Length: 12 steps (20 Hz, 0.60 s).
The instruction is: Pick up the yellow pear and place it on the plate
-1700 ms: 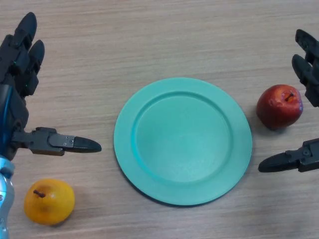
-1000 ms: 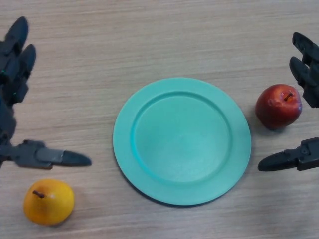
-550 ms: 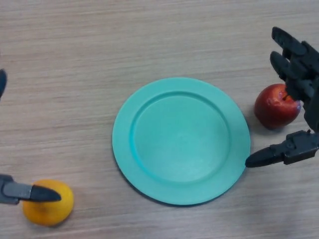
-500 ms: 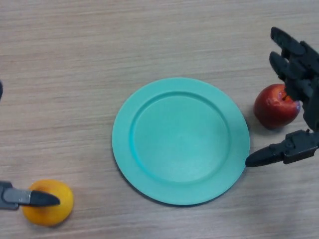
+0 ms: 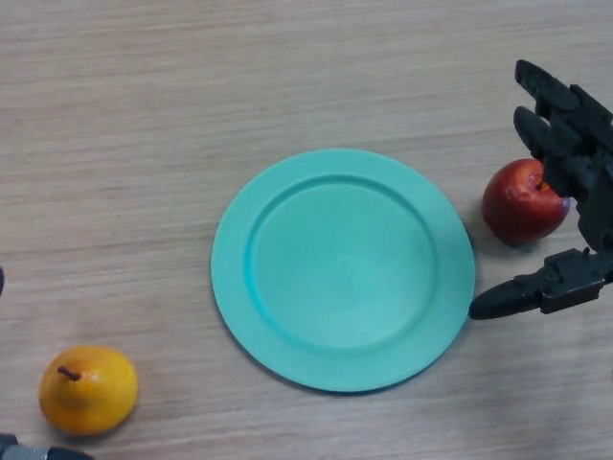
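The yellow pear (image 5: 88,389) lies on the wooden table at the front left, stem up and apart from the plate. The teal plate (image 5: 225,270) sits in the middle with nothing on it. Only a small dark part of my left hand (image 5: 29,451) shows, at the bottom left edge just below the pear and not touching it. My right hand (image 5: 573,144) is open at the right edge. Its straight fingers reach over the far side of a red apple and its thumb (image 5: 522,295) points toward the plate's rim.
A red apple (image 5: 515,203) lies right of the plate, between my right hand's fingers and thumb. The wooden table (image 5: 192,86) stretches bare behind the plate.
My left hand has drawn back toward me, past the pear and almost out of view. My right hand has barely moved and is still at the right edge by the apple.
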Each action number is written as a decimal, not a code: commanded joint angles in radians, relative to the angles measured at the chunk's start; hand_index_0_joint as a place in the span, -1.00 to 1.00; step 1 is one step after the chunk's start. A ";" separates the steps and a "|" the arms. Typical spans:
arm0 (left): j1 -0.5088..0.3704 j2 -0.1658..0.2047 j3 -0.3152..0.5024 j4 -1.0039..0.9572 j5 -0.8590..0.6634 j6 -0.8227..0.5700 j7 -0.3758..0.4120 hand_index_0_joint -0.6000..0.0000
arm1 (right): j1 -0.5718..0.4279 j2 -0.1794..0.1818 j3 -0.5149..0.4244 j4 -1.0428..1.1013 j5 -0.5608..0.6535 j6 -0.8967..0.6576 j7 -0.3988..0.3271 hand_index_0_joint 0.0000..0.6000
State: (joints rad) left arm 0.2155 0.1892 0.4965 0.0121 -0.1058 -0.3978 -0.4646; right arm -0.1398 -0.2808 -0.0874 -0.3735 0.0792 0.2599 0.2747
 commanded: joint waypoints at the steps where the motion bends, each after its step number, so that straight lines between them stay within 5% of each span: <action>1: -0.009 0.074 0.053 0.035 -0.042 -0.217 0.046 1.00 | -0.034 -0.028 -0.043 -0.045 -0.005 -0.150 -0.016 -1.00; 11: -0.086 0.145 -0.141 0.367 0.053 -0.426 0.185 1.00 | -0.017 -0.028 -0.054 -0.109 0.000 -0.089 -0.003 -1.00; 12: -0.102 0.149 -0.161 0.395 0.051 -0.430 0.208 0.83 | -0.014 -0.028 -0.057 -0.111 0.005 -0.092 -0.005 -1.00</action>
State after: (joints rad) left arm 0.1248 0.2891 0.2880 0.4394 -0.0324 -0.6754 -0.2955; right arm -0.1257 -0.2808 -0.0745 -0.4192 0.0411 0.2597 0.2755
